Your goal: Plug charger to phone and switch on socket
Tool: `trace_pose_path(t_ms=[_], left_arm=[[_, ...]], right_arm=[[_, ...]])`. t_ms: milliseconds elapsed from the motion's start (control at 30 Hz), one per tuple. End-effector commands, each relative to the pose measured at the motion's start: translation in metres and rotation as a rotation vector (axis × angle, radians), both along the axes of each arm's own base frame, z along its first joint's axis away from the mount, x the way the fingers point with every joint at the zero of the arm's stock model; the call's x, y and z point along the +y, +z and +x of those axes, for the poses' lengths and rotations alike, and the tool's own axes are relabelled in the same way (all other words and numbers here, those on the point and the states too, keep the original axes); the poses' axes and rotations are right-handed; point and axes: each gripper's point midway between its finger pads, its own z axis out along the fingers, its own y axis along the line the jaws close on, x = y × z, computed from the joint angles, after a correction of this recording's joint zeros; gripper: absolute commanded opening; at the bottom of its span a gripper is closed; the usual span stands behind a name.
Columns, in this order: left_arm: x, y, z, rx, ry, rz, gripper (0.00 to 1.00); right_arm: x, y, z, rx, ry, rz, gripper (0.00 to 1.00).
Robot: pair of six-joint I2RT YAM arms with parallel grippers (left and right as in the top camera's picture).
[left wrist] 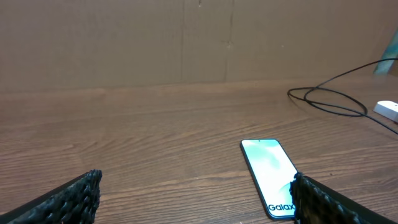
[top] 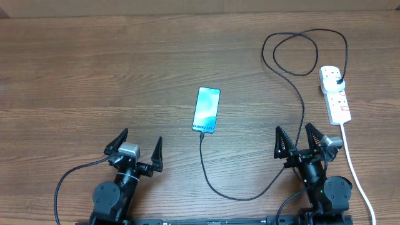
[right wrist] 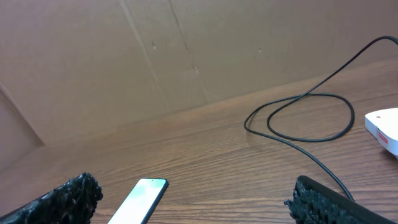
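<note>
The phone [top: 207,110] lies flat mid-table with its cyan screen up; it also shows in the left wrist view [left wrist: 268,171] and the right wrist view [right wrist: 140,202]. The charger cable [top: 232,197] meets the phone's near edge, curves toward me, climbs right into a loop [right wrist: 305,124] and ends in a black plug seated in the socket [top: 335,94], a white power strip at the far right. My left gripper [top: 137,145] stands open near the front edge, left of the phone. My right gripper [top: 296,136] stands open to the phone's right, the cable passing between its fingers' line in the overhead view.
The socket's thick white cord [top: 356,169] runs down the right side past my right arm. A brown cardboard wall [left wrist: 186,43] backs the wooden table [top: 94,75].
</note>
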Motion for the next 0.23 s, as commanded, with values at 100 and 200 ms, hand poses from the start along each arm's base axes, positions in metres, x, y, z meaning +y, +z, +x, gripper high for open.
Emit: trace_pose_path(t_ms=[100, 200], left_arm=[[0.0038, 0.0001, 0.0005, -0.010, 0.018, 0.018, 1.00], [0.0038, 0.0001, 0.0005, -0.010, 0.018, 0.018, 1.00]], right_arm=[[0.0017, -0.0011, -0.0004, -0.006, 0.008, 0.000, 1.00], [0.0018, -0.0011, -0.0004, -0.006, 0.009, 0.000, 1.00]])
